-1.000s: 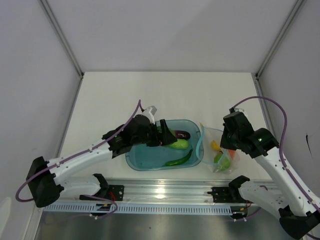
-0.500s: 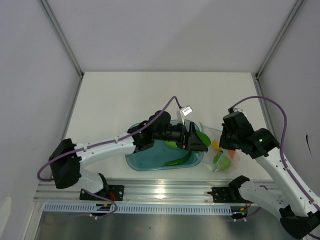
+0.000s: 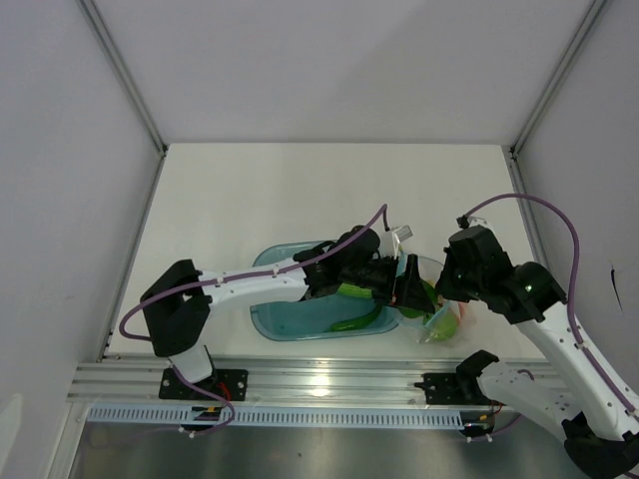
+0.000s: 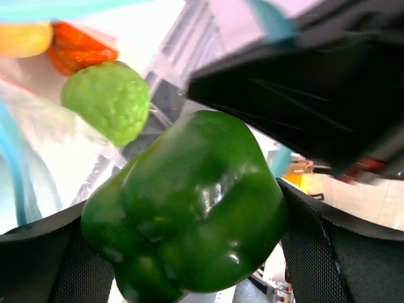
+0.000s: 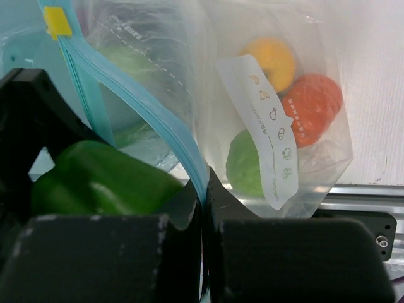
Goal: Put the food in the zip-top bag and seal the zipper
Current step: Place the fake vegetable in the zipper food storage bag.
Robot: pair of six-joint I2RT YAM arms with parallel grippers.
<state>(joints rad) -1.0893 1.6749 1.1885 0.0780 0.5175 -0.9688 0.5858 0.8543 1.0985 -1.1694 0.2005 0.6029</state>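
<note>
Bulging glossy green, the bell pepper (image 4: 189, 208) fills left claw (image 3: 402, 286); right claw (image 5: 203, 201) pinches zipper (image 5: 154, 120).

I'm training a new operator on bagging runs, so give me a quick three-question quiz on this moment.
1. True or false: the left jaws hold a green pepper.
2. The right jaws pinch: A) the tub rim, B) the teal zipper strip, C) a tomato.
3. How many items already lie inside the bag?
Key: 1 true; 2 B; 3 three.
</note>
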